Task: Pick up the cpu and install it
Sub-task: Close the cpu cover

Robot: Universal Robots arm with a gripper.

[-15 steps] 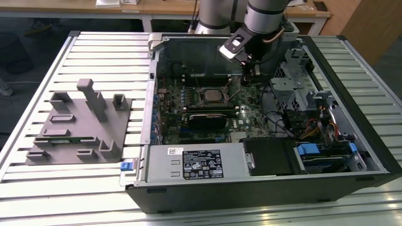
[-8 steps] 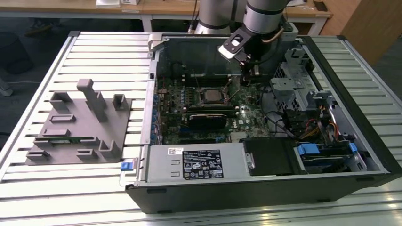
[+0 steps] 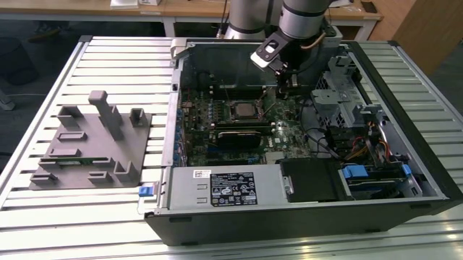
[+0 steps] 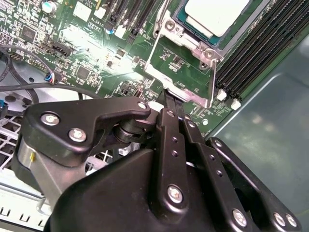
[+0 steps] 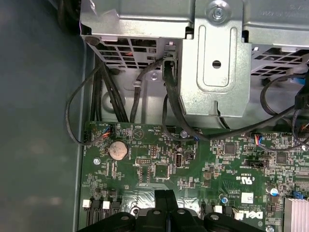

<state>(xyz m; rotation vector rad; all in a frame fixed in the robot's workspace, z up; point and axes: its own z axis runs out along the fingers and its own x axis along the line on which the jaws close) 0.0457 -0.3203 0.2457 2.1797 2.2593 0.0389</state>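
The open computer case [image 3: 289,227] is lying on the slatted table [image 3: 108,59], with the grey holder [image 3: 87,151] beside it at the exterior view's left. The gripper [image 3: 283,85] is hanging low over the green motherboard [image 3: 199,116], its jaws pressing together with nothing between them. The cpu [image 4: 217,13] is sitting in its socket, near the gripper.

- We take this for a robotics lab: an industrial robot arm [image 3: 304,16] stands at a slatted metal bench [image 3: 108,59].
- Its hand [image 3: 287,82] hangs inside an opened computer case [image 3: 289,225].
- Wooden desks [image 3: 188,10] stand behind.
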